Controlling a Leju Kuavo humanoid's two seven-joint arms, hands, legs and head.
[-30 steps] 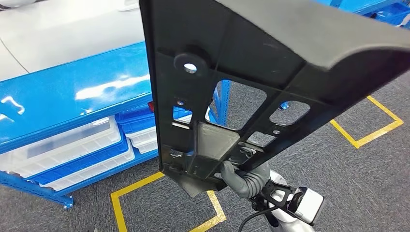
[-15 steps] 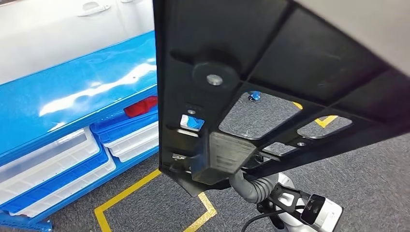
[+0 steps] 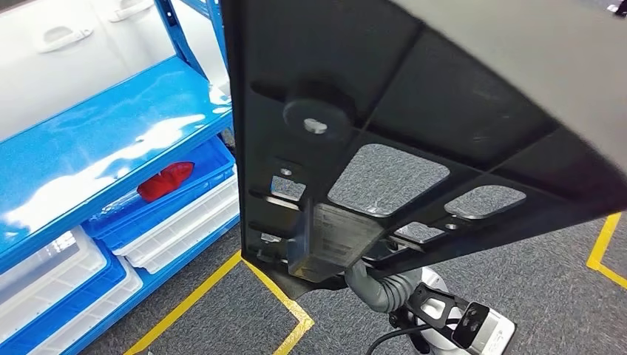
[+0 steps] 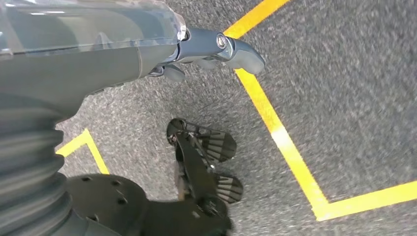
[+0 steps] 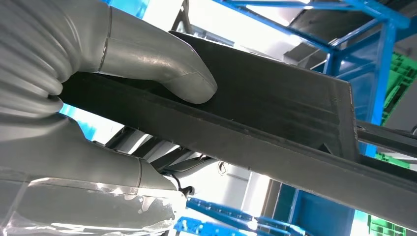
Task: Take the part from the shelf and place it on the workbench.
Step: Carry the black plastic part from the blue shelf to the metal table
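The right robot hand (image 5: 98, 103) has a solid grip on the big black part (image 3: 414, 133), which is up in the air right in front of the head camera, well off the floor and away from the blue shelf (image 3: 96, 148) on the left. From the head view the part tilts up and away, its ribbed underside with the cut-out windows facing the camera, and the grey ribbed wrist comes up from below to meet its lower edge. In the right wrist view you can see the clamp properly: the thick grey thumb (image 5: 162, 69) is pressed flat on one face of the panel's edge and the other fingers (image 5: 88, 167) wrap the opposite side, so the edge is sandwiched between them.

The left robot hand (image 4: 216, 49) hangs down over the grey carpet (image 4: 344, 98) with nothing in it. Its dark fingers stick out fairly straight and look relaxed, above a yellow floor line (image 4: 275, 128).

On the shelf there's a red object (image 3: 166, 180) sitting in a blue bin (image 3: 214, 159), with white and blue bins (image 3: 185, 225) stacked under and beside it.
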